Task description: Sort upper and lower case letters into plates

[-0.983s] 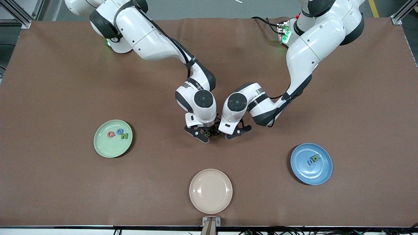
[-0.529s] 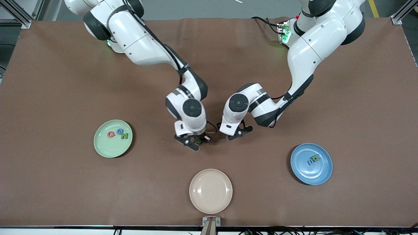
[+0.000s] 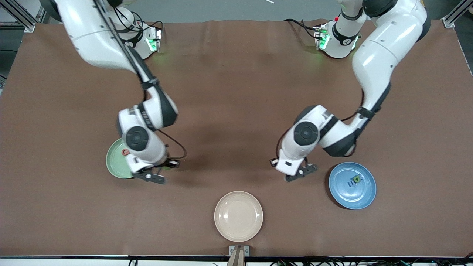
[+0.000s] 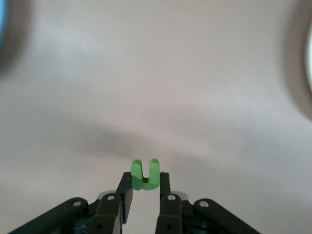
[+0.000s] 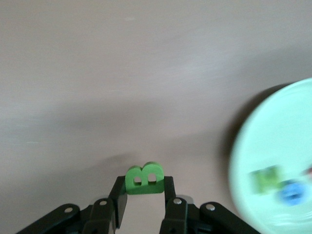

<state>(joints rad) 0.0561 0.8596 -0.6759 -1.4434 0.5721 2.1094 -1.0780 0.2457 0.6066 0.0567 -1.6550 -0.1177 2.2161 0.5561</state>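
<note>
A brown mat point(image 3: 236, 74) is covering the table point(image 3: 11, 260), wrinkling slightly along its top edge. Grey floor point(image 3: 221, 9) is showing past it, with metal frame posts point(image 3: 452, 16) standing at the corners.

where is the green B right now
The green B is pinched in the right gripper, in the air over the table beside the mint green plate.

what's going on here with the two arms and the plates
Both arms are carrying letters. The right gripper, beside the mint green plate, pinches a green B in its jaws. The left gripper, over the table beside the blue plate, pinches a small green letter. The beige plate has nothing in it.
</note>
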